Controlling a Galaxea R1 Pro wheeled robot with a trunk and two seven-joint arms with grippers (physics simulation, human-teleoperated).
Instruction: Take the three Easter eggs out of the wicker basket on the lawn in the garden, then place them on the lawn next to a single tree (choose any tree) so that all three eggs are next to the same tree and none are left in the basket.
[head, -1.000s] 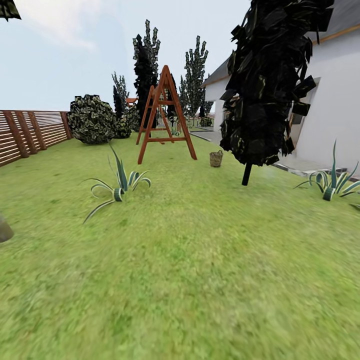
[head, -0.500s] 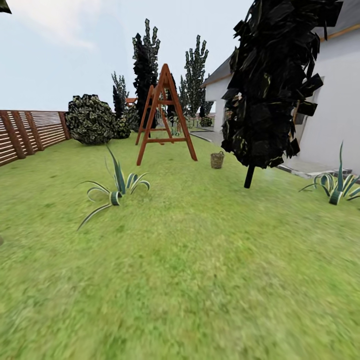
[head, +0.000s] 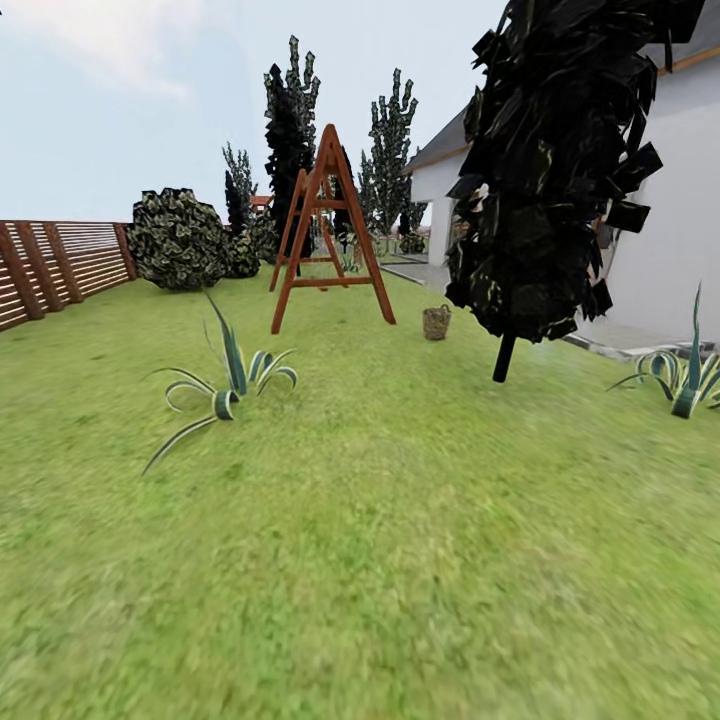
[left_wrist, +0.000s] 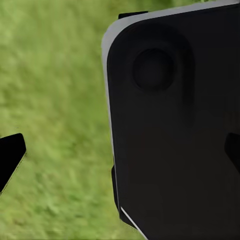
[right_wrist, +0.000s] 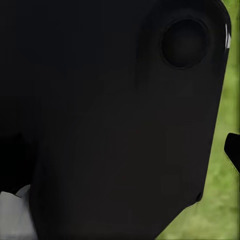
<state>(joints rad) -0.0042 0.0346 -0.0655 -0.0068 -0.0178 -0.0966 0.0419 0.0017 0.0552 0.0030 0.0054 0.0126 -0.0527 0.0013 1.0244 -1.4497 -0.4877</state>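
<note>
The lawn (head: 380, 560) spreads wide and flat in the head view, running back to a slatted wooden fence (head: 55, 265) well to the left of the swing frame (head: 330, 235). A white house (head: 670, 230) stands well to the right of that frame. Between house and frame rises a tall black tree (head: 555, 170), its long axis upright on a thin dark trunk. A round bush (head: 180, 240) sits left of the frame, beside the fence end. A spiky striped plant (head: 225, 385) grows nearer the camera than the frame. The wicker basket (head: 436, 322) stands upright on the grass just right of the frame's foot, small and far off; its contents are too small to tell.

In the left wrist view a large black robot panel (left_wrist: 175, 125) sits over grass, with dark fingertips (left_wrist: 10, 157) at the edges. Whether either gripper is open or closed cannot be told.
</note>
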